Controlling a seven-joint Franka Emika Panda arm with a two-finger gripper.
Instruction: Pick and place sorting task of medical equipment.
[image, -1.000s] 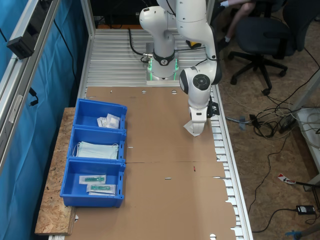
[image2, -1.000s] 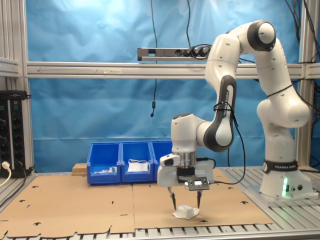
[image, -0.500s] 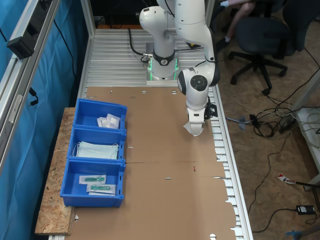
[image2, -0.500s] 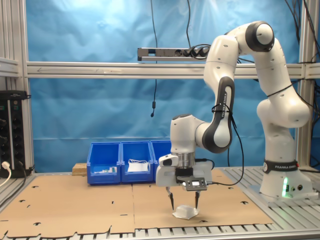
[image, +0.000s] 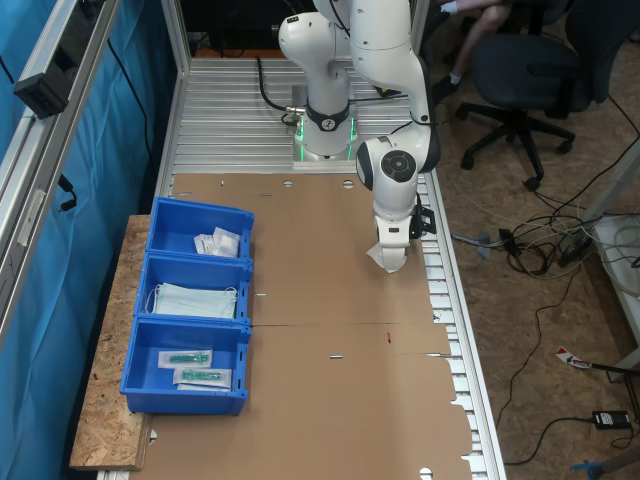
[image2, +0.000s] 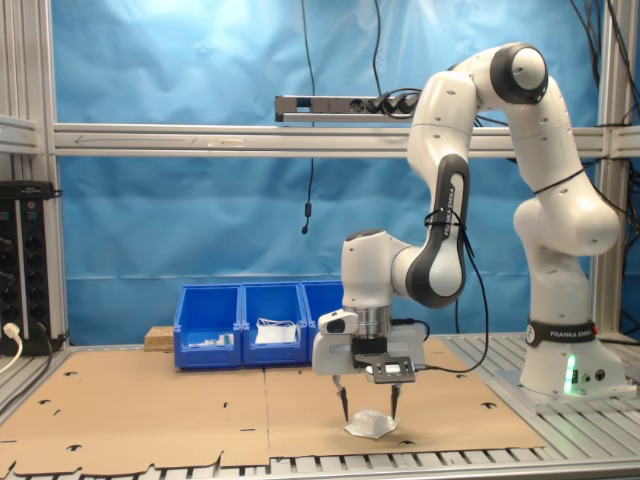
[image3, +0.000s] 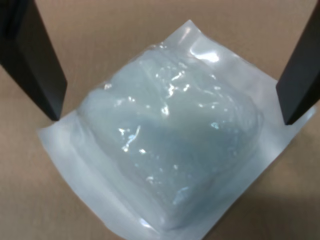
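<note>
Blue curtain (image2: 200, 220) backs a bench (image: 330, 400) covered in brown cardboard, with the white Franka arm (image2: 480, 180) bolted at one end. Three blue bins (image: 195, 305) sit in a row along the first exterior view's left edge of the cardboard, holding small white packets, pale blue masks and clear packets with green parts. Well apart from them, near the opposite edge, the gripper (image2: 367, 412) points straight down, its jaws spread apart on either side of a white packet (image3: 165, 150). That soft, puffy square packet lies flat on the cardboard between the dark fingers (image3: 35, 60), its sealed rim just reaching them.
</note>
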